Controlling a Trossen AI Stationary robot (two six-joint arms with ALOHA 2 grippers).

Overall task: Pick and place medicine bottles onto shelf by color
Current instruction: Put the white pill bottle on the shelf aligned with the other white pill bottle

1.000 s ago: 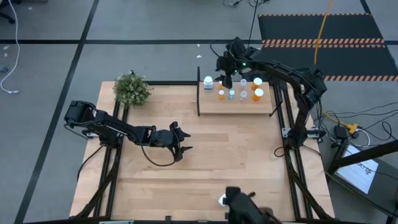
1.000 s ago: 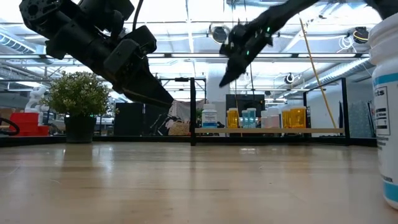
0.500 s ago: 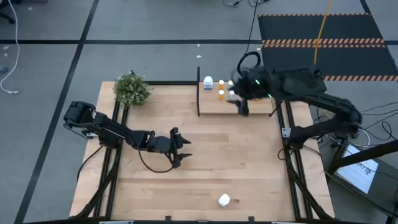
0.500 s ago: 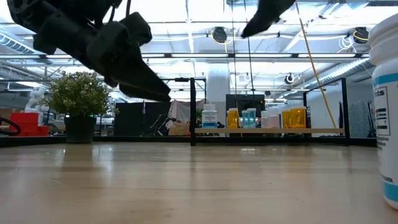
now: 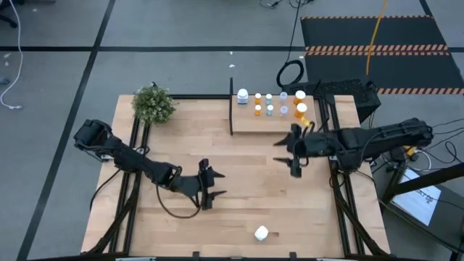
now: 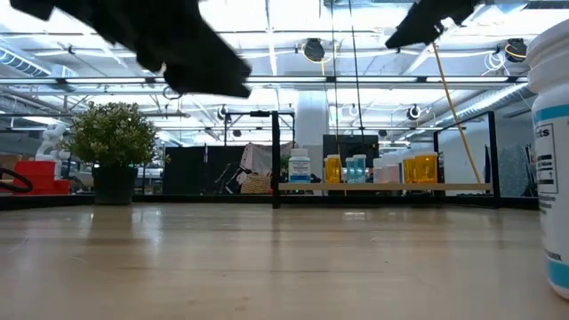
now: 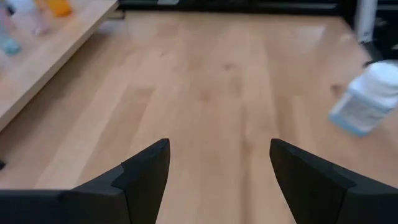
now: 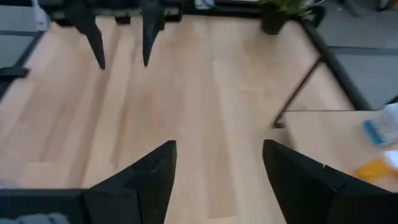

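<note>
The bench (image 5: 239,188) is pale wood with fine lengthwise grain and a smooth, faintly glossy finish. The shelf (image 5: 275,122) is the same light wood, matt. The medicine bottles (image 5: 270,103) look like smooth plastic, orange, clear and white, with white caps. Both claws, left (image 7: 219,177) and right (image 8: 217,177), have matt black fingers. The plant (image 5: 154,104) looks rough and bushy.

A green potted plant (image 5: 154,104) stands at the table's (image 5: 246,181) far corner (possibly artificial).
</note>
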